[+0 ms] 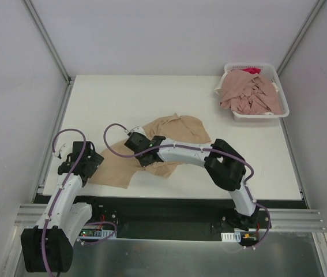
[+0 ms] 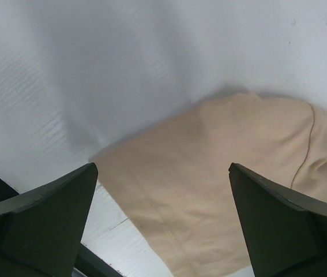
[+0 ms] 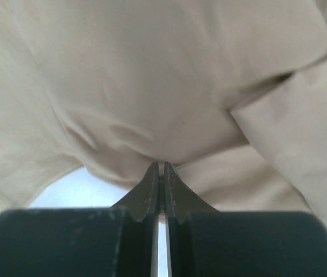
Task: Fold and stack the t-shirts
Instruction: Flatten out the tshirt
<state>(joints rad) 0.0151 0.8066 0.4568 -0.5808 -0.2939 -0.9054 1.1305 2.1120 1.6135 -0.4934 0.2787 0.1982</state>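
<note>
- The left pincer (image 2: pixel 162 173) hovers with its jaws wide apart and nothing between them. It is just above the near-left corner of the tan t-shirt (image 1: pixel 175 130), where a hemmed edge lies flat on the white surface (image 1: pixel 123 98).
- The right pincer (image 3: pixel 159 173) reaches across from the right. Its jaws are pressed together on a small pinch of the same shirt, and puckers run out from the tips.
- The tan t-shirt lies rumpled in the middle of the surface, partly doubled over itself, with one part trailing toward the near-left edge.
- The cloth looks thin, soft and light. It will likely sag from any single hold, and two layers may lift together. Hems, seams and corners seem the best places to grip, one per pincer, so the shirt spreads.
- At the far right, pink t-shirts (image 1: pixel 250 95) lie heaped in a white lattice basket (image 1: pixel 255 116).
</note>
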